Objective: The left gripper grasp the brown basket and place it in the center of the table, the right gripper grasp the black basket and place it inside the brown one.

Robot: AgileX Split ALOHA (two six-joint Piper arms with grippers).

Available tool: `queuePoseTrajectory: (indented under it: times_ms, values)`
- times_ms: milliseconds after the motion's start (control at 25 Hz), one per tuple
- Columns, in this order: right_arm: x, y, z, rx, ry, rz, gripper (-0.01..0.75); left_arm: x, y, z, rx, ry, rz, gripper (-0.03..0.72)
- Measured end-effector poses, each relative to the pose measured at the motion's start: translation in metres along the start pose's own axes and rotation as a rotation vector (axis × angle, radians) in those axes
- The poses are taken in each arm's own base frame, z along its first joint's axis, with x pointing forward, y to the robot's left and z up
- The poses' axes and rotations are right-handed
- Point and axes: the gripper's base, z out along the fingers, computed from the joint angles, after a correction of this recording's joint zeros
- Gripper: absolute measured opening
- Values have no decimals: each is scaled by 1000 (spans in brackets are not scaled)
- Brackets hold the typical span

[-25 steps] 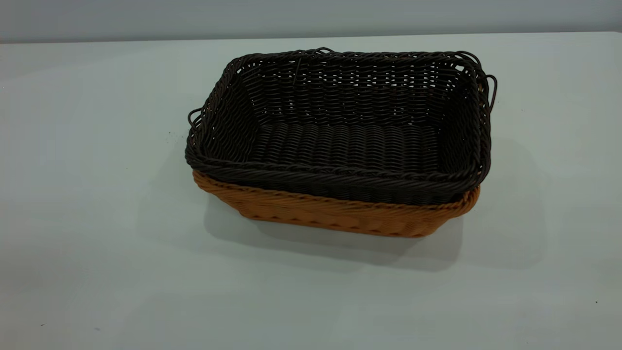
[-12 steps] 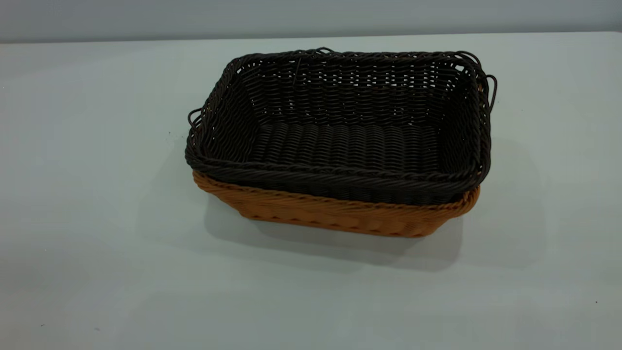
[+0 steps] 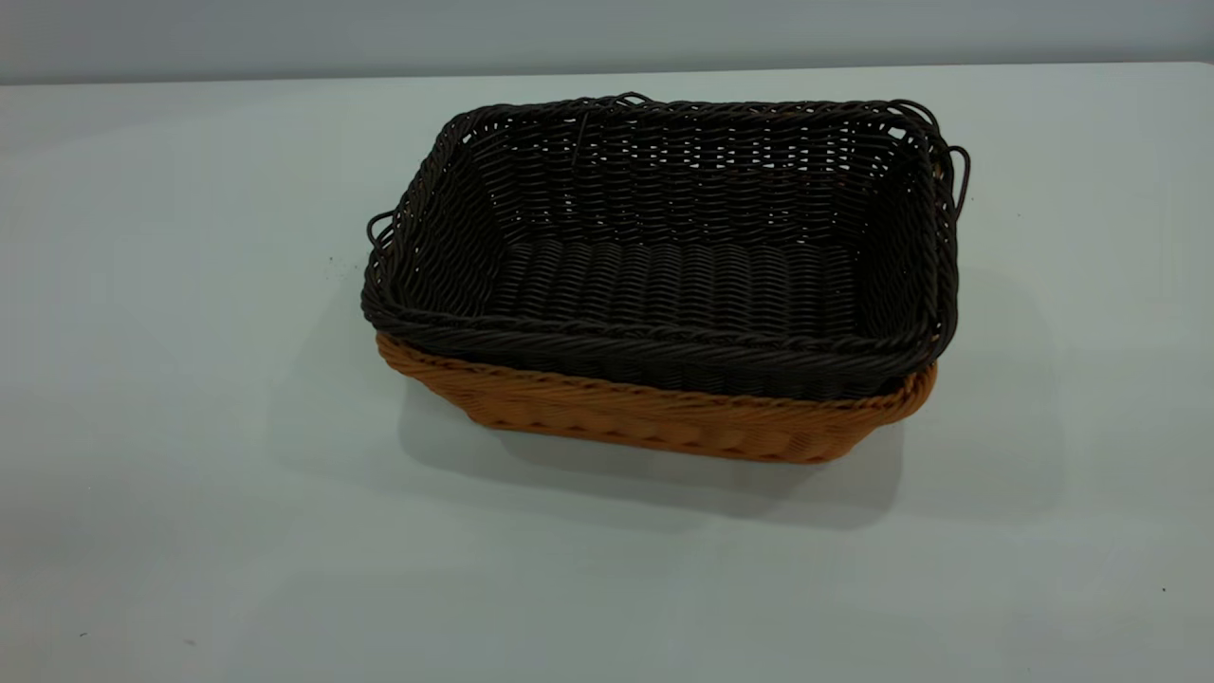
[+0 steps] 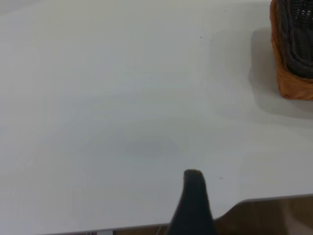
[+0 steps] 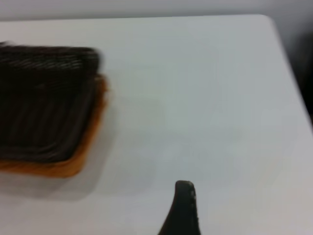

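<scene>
Wicker on wicker is how the scene reads: the black basket [image 3: 664, 256] sits nested inside the brown basket [image 3: 654, 422], its braided rim riding just above the orange-tan rim, and the pair rests near the middle of the table [image 3: 171, 427]. Judged from that, both placements look done and nothing of the task seems left.

Neither arm appears in the exterior view. The left gripper [image 4: 193, 205] shows only as a single dark fingertip over bare tabletop near the table's edge, well apart from the stacked baskets, with one brown corner [image 4: 293, 78] far off. The right gripper [image 5: 182, 208] likewise shows one dark fingertip above bare table, apart from the baskets [image 5: 49, 107]. With only one finger of each in sight, I cannot tell whether either claw is released or clenched; neither one holds anything that can be seen.

As to handling, both baskets look light and fairly stiff, with open weave that gives a little under pressure. The braided rim is probably the best hold, pinched across a long wall; the thin loop handles [image 3: 958, 175] at the short ends look too slight and springy for a sure grip. The weave is rough enough that slipping seems unlikely.
</scene>
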Motion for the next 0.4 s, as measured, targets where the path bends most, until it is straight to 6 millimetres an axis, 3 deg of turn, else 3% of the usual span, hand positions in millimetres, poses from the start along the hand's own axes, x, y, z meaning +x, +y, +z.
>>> queuePoseTrajectory:
  times_ms: [400]
  values:
    - [0, -7, 0, 72, -1, 79, 573, 0, 0, 0, 1, 0, 0, 545]
